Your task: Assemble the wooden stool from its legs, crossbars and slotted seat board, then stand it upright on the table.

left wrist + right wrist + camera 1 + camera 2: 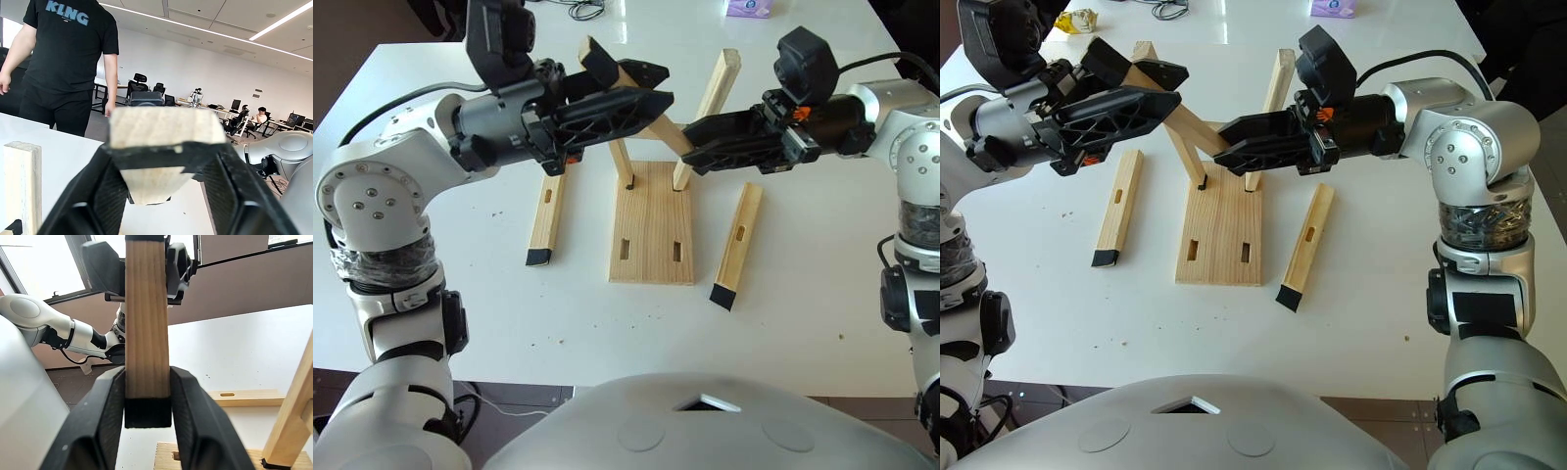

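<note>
Nearest on the white counter [460,294], two loose legs lie flat on either side of the seat board [651,230]. The left loose leg [546,220] and the right loose leg [737,245] each have one slot in the upper face and a black cap on the near end. Neither touches the board. The board lies flat, and the two slots at its near end are unfilled.

At the board's far end, two more legs stand tilted, one at each far slot. Whether either is fully seated cannot be told.

The left gripper [668,83] is clamped across the upper part of a separate wooden piece [1185,127]. This piece leans away to the left and shows a black cap at its top end.

The right gripper [690,147] is clamped on the lower end of the same piece. The right standing leg leans away to the right. The two grippers sit close together above the board's far end.

A purple packet [749,8] lies at the counter's far edge.
</note>
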### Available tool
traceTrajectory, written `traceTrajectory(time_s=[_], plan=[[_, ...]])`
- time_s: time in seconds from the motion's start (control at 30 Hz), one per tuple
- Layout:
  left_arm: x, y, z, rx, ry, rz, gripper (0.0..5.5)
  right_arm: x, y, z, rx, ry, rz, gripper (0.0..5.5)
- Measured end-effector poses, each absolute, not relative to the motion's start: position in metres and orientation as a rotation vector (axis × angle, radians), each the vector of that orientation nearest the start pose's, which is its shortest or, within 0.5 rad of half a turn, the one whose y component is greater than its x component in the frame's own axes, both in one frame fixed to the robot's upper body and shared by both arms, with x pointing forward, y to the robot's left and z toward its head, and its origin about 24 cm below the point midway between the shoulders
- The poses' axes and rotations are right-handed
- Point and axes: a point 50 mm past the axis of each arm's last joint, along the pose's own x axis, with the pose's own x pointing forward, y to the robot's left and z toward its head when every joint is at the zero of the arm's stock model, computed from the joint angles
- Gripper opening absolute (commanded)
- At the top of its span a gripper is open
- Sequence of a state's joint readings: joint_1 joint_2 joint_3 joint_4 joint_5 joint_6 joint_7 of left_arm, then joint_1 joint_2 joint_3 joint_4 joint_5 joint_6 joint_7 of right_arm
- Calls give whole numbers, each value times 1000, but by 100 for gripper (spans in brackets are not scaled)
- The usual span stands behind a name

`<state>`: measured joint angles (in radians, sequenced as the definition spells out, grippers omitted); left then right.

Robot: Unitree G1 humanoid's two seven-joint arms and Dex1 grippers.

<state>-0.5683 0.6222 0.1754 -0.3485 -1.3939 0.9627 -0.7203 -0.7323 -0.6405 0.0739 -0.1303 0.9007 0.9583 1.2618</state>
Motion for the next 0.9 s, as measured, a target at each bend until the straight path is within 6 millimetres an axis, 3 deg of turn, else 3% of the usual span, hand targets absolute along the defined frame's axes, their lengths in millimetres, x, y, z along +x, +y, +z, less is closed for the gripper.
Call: traceTrajectory(time_s=[0.3,0.33,0.63,0.9], plan=[[240,146,246,-346,-31,-1489,139,268,-133,220,144,240,1725,130],[240,146,245,-346,-30,-1491,139,267,-133,220,143,240,1726,166],[240,151,238,-347,-32,-1459,131,270,-139,213,121,182,1668,298],[241,176,208,-228,51,-1332,131,270,-170,203,152,70,1430,415]])
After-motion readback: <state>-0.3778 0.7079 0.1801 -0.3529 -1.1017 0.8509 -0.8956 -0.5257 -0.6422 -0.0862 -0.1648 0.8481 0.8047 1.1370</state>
